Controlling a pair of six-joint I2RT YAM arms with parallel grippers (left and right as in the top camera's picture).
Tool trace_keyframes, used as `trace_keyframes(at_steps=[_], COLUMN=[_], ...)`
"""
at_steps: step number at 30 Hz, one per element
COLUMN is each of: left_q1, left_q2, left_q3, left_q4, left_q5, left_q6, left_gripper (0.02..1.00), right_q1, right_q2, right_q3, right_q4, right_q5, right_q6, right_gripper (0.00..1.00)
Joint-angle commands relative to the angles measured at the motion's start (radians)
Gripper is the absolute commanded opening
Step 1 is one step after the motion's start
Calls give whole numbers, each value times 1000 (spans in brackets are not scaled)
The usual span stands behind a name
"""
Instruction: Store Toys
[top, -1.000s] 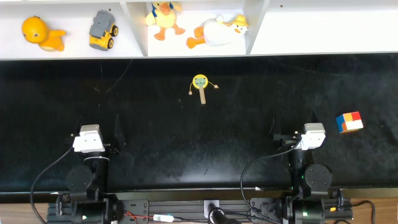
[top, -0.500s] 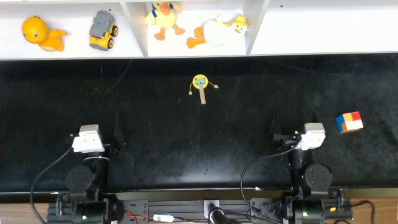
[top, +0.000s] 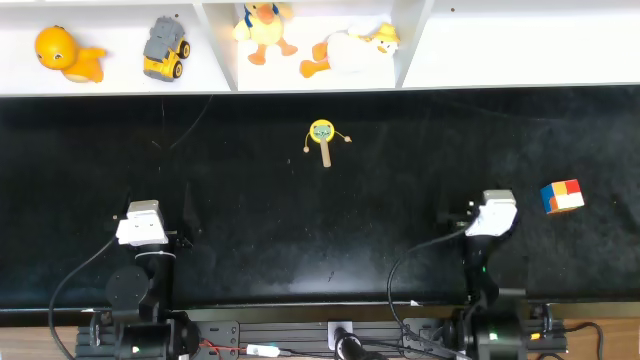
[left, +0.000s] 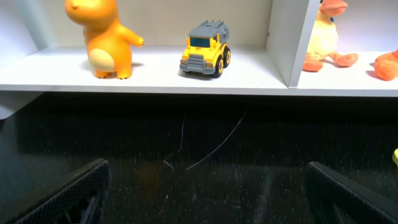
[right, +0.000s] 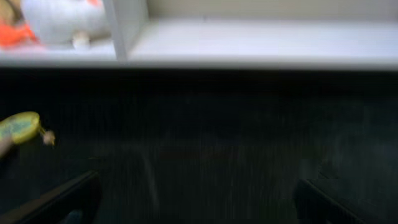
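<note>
Yellow wooden-handled rattle drum, multicoloured cube on black surface; left claw and right claw both apart

shelf across 12 o'clock, toy figure and truck in its left bay, upright plush duck and flopped plush duck in the middle bay, rattle on the table just in front of them, cube way out at 3 o'clock

The left wrist view's edge cut the top of the head off the orange toy figure and showed only the beak, body and feet of the yellow plush duck. In the right wrist view the white plush toy was cropped, and the rattle drum lost its handle off frame.
</note>
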Motion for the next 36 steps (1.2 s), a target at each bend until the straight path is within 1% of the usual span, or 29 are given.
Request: trace_keyframes(at_steps=[1,5,7,9,12,17,21,25,28,32,36], left_q1=[-7,-7,-7,-7,-7,-7,-7,-7,-7,-7,-7], left_q2=[-14,-14,-14,-14,-14,-14,-14,-14,-14,-14,-14], left_q3=[-6,-6,-6,-6,-6,-6,-6,-6,-6,-6,-6], left_q4=[5,5,5,5,5,5,5,5,5,5,5], left_q5=[-11,-11,-11,-11,-11,-11,-11,-11,-11,-11,-11], left_q6=[-14,-14,-14,-14,-14,-14,-14,-14,-13,-14,-14], left_gripper=[998,998,998,998,996,998,998,998,998,998,998], right_q1=[102,211,291,388,539,697,749,763,763,763,763], right_q2=[239,495,620,738,927,1199,1385,1521,1600,1675,1724], right_q3=[261,487,580,655,755,903,1018,1110,1163,1208,1227], right_q4=[-175,-383,-457,-517,-563,-560,-562,-563,-563,-562,-560], right_q5=[18,18,30,98,246,307,310,317,306,305,302], right_q6=[28,171,260,363,555,692,758,761,782,798,799], right_gripper=[996,996,996,996,996,996,996,1000,1000,998,972])
